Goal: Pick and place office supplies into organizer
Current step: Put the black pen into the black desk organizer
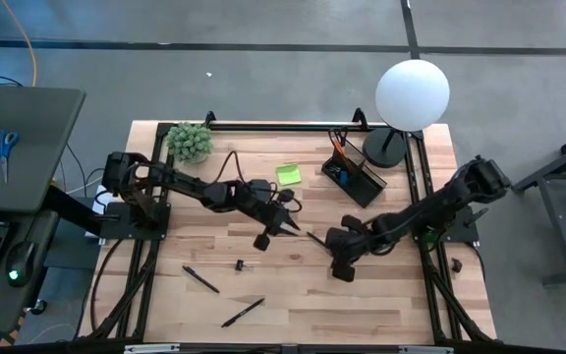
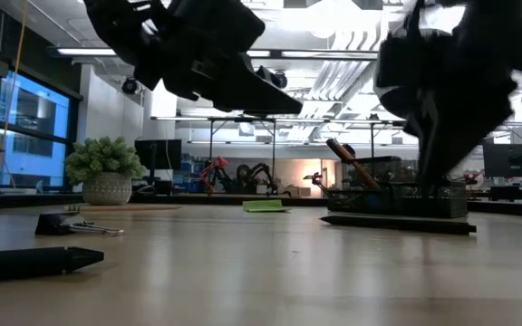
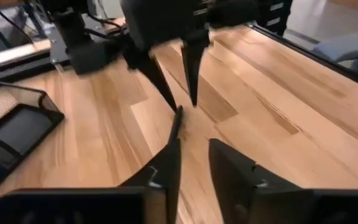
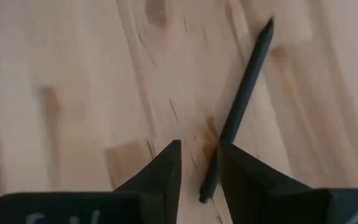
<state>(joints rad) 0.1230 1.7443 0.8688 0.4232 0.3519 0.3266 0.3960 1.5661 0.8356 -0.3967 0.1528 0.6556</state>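
Observation:
A black pen (image 4: 241, 99) lies flat on the wooden table (image 1: 293, 295) at mid-table. My right gripper (image 4: 199, 163) is open and points down over it, one finger on either side of the pen's near end. My left gripper (image 3: 194, 168) is open with a narrow gap and nothing in it. It points almost level toward the same pen (image 3: 176, 124) from the table's left. The black organizer (image 1: 354, 175) stands at the far right with pencils sticking up in it. A lime-green sticky-note pad (image 1: 288, 174) lies left of it. My right gripper has the pen's end (image 4: 207, 190) between its fingers, coming from above. The pen lies flat on the table. Whether either finger touches it, I cannot tell.
Two more black pens (image 1: 201, 279) (image 1: 243, 312) and a small dark clip (image 1: 239, 265) lie toward the near left. A potted plant (image 1: 190, 141) stands at the far left corner. A white globe lamp (image 1: 411, 93) stands at the far right, behind the organizer.

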